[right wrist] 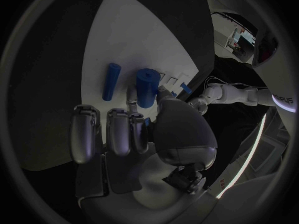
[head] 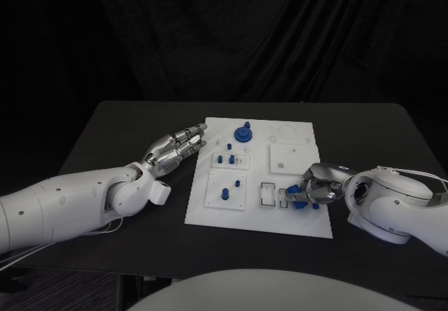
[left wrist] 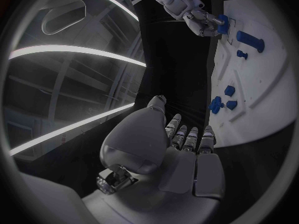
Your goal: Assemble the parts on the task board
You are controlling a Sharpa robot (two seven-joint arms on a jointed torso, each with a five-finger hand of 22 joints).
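My right robot hand [head: 316,184] sits over the near right part of the task board [head: 297,137], fingers curled down around a thick blue cylinder [right wrist: 146,87] — the right wrist view shows that cylinder pinched between my thumb and fingertips [right wrist: 132,104]. Its long axis runs out away from my palm, its free end pointing off across the white board. Just beside it, apart from my fingers, a thinner blue rod [right wrist: 110,81] lies flat on the board, its long axis roughly parallel to the cylinder's. In the head view a bit of blue [head: 300,205] shows under this hand at the board's near right edge, next to two small rectangular slots [head: 270,195].

My left robot hand [head: 175,149] hovers at the board's left edge, toward the far side, fingers stretched out straight and close together, pointing far and right; it holds nothing and I cannot tell whether the fingertips touch the board.

Farther out on the board, a round blue knob-like part [head: 243,134] stands near the far edge, left of the middle. Nearer than that, two small blue pieces [head: 230,158] stand on a raised rectangular plate, and nearer still two more blue pegs [head: 230,190] stand on a raised square plate on the board's left half. A plain raised square [head: 293,158] lies on the right half.

The board lies in the middle of the black worktop [head: 112,129], its long axis running from near to far.
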